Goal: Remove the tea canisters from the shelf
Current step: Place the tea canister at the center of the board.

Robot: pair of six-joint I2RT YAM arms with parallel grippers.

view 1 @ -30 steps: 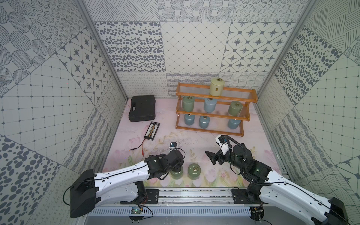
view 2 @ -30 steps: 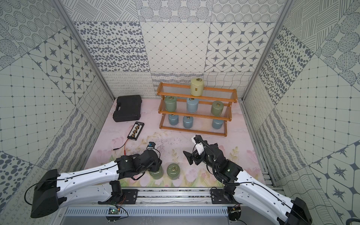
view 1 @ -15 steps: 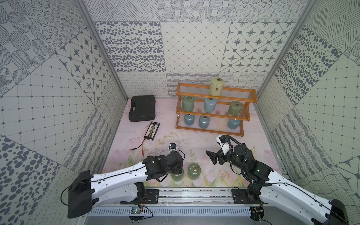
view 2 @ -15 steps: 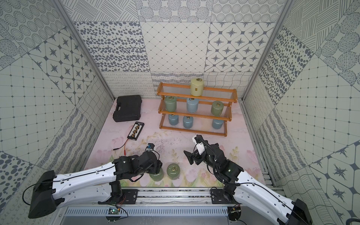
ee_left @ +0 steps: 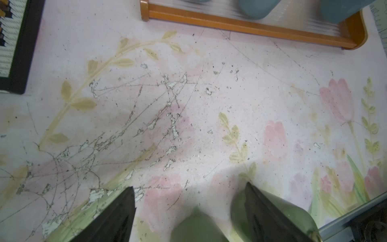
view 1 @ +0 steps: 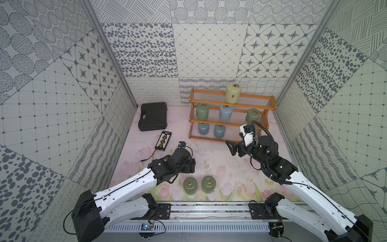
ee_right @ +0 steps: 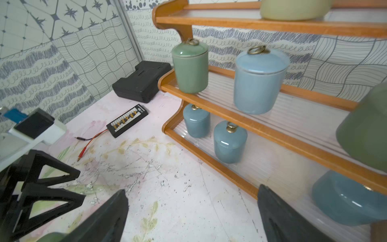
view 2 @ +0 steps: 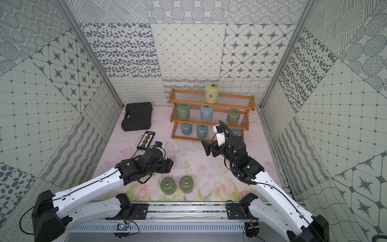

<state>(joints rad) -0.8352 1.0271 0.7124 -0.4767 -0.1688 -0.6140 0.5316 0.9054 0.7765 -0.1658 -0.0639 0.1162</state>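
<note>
Two green canisters (view 1: 190, 185) stand at the near edge of the table (view 1: 230, 167); seven are left on the shelf (view 1: 257, 107); the left claw (ee_left: 189, 185) and right claw (ee_right: 192, 188) are both spread and empty; the next canister should be clasped round its body and drawn out level.

I had the left arm (view 1: 129, 184) stretched low toward the shelf (view 1: 207, 139). The left gripper (view 1: 191, 165) was well short of it, jaws spread apart with nothing between them. The right arm (view 1: 310, 188) reached further, wrist raised. The right gripper (view 1: 230, 147) hung near the shelf's middle tier, jaws parted wide and empty.
</note>
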